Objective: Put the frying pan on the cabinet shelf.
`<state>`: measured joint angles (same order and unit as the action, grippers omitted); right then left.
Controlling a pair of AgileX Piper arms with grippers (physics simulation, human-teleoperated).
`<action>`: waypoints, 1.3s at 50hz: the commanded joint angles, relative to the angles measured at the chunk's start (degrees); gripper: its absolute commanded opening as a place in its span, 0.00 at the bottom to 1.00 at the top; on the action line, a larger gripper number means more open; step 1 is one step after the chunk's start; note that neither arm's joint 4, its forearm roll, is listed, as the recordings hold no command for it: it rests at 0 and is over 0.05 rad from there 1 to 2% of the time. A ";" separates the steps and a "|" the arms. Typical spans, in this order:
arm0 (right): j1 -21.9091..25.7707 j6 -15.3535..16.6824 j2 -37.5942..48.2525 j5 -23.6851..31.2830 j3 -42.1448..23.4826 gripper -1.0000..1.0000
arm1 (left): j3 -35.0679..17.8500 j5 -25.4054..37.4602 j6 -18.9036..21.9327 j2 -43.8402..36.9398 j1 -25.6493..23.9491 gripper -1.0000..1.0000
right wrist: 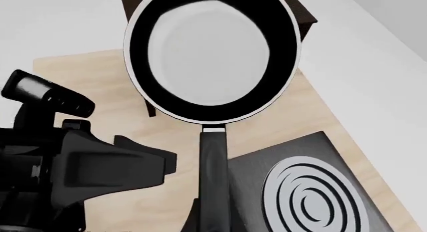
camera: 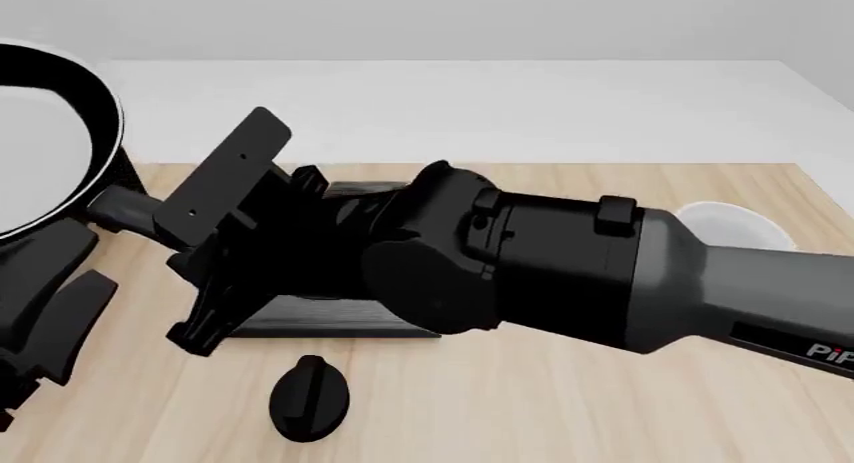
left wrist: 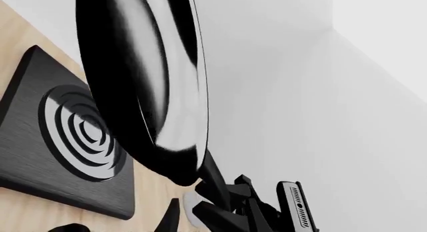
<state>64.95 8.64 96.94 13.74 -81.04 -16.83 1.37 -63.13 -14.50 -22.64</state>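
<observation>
The frying pan (camera: 40,133) hangs tilted in the air at the far left, above the table, its glossy inside facing the front camera. My right gripper (camera: 150,215) is shut on its long black handle (right wrist: 213,172), which runs back between the fingers in the right wrist view. The left wrist view shows the pan (left wrist: 143,76) nearly edge-on. My left gripper (camera: 67,278) is open and holds nothing, just below the pan and its handle. Parts of the dark brown cabinet (right wrist: 305,16) show behind the pan; its shelf is hidden by the pan.
The black square stove plate (right wrist: 300,192) with silver rings lies on the light wooden tabletop (camera: 601,403), under the right arm. A black knob-like piece (camera: 310,395) lies near the table's front edge. A white bowl (camera: 731,223) sits at the right behind the arm.
</observation>
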 commanded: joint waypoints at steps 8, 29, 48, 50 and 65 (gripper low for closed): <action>2.31 -1.03 -0.21 -0.96 -1.33 0.00 | 0.30 -0.40 0.09 -0.24 -0.51 1.00; 4.23 -1.25 -1.91 -1.51 0.38 0.00 | 1.29 -1.48 -0.67 -0.48 -0.47 1.00; 6.48 -1.67 -2.30 -3.20 2.31 0.00 | 0.57 -1.00 0.88 -1.12 0.16 1.00; 6.53 -1.66 -2.38 -3.06 2.29 0.00 | 0.48 -0.94 0.92 -1.14 0.09 1.00; 6.62 -1.05 -2.41 -3.47 2.75 0.00 | 0.95 -1.38 0.30 -1.03 1.04 0.00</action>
<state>70.53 6.57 95.56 10.92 -77.33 -16.02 0.40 -62.33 -15.52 -21.92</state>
